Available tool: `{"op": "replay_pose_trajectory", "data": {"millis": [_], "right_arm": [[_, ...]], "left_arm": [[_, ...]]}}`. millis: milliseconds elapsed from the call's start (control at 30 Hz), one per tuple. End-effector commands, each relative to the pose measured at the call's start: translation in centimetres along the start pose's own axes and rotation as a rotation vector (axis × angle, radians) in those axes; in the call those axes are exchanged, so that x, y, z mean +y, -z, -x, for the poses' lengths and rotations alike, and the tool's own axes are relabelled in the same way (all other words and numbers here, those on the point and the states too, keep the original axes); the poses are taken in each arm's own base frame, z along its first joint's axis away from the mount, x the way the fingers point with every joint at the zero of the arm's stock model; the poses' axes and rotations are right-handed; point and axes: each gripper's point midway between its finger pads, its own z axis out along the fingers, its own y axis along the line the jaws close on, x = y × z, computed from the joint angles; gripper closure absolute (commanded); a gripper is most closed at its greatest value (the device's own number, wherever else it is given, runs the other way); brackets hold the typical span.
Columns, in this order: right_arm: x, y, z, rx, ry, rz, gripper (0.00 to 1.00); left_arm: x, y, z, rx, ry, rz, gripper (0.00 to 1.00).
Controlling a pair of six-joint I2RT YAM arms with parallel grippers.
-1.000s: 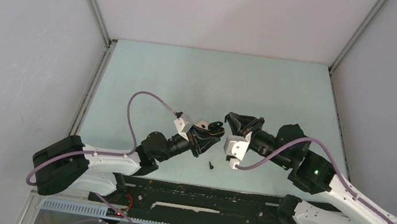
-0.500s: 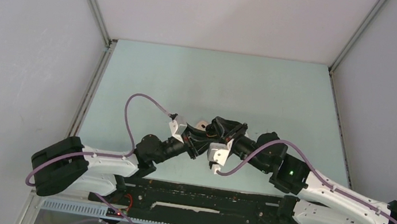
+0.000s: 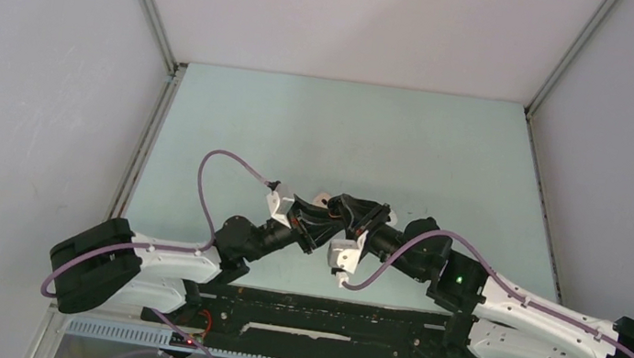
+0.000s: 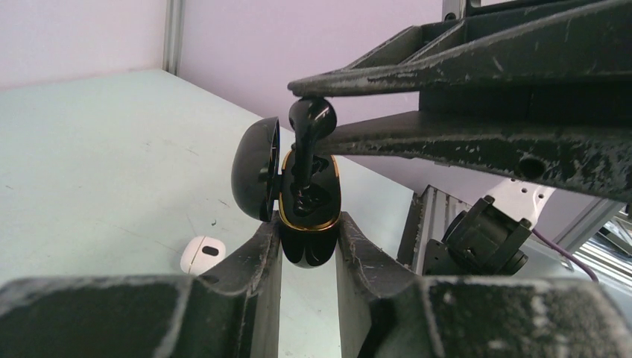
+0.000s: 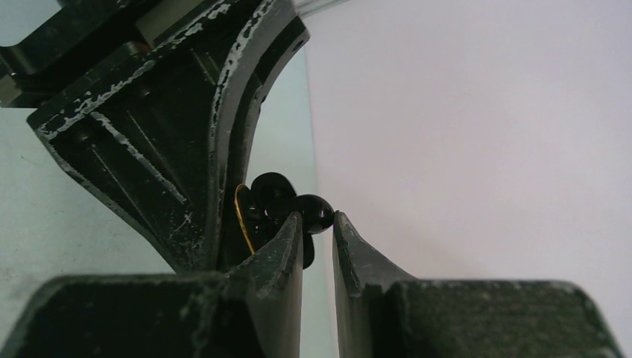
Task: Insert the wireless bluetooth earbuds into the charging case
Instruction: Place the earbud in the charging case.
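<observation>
From above, the left gripper [image 3: 315, 222] and the right gripper [image 3: 349, 213] meet nose to nose over the pale green table [image 3: 348, 128], toward its near edge. What they carry is too small to make out from there.

The left wrist view settles it. The left jaws are clamped on the lower shell of a black, gold-rimmed charging case [image 4: 307, 224], held upright with its lid [image 4: 253, 168] swung open to the left. A black earbud [image 4: 311, 119] is pinched by its round head in the right gripper, with its stem pointing down into the case's mouth (how deep it sits, I cannot tell). A white case [image 4: 203, 255] lies on the table beyond.

In the right wrist view, the right jaws are nearly closed on that glossy head, and the gold rim shows just past it.

The bud looks light, hard and slippery, likely to squirt out under a hard squeeze. The head is the right place to hold it, since that leaves the stem free.
</observation>
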Motion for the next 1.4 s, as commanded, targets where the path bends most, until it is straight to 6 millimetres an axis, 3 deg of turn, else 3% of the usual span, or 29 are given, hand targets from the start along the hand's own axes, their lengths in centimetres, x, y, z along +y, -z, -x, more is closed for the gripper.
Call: {"op": "replay_pose_trajectory", "data": {"millis": [0, 967, 1367], "right_arm": [[-1.4, 0.0, 0.8, -0.025, 0.024, -0.064, 1.0], [1.6, -0.2, 0.1, -0.013, 0.105, 0.034, 1.0], [1.9, 0.1, -0.2, 0.0, 0.094, 0.048, 1.0]], "left_arm": [[-0.8, -0.1, 1.3, -0.055, 0.005, -0.032, 1.0], [-1.0, -0.2, 1.1, -0.06, 0.004, -0.04, 1.0], [-0.9, -0.3, 0.9, -0.06, 0.002, -0.037, 1.0]]}}
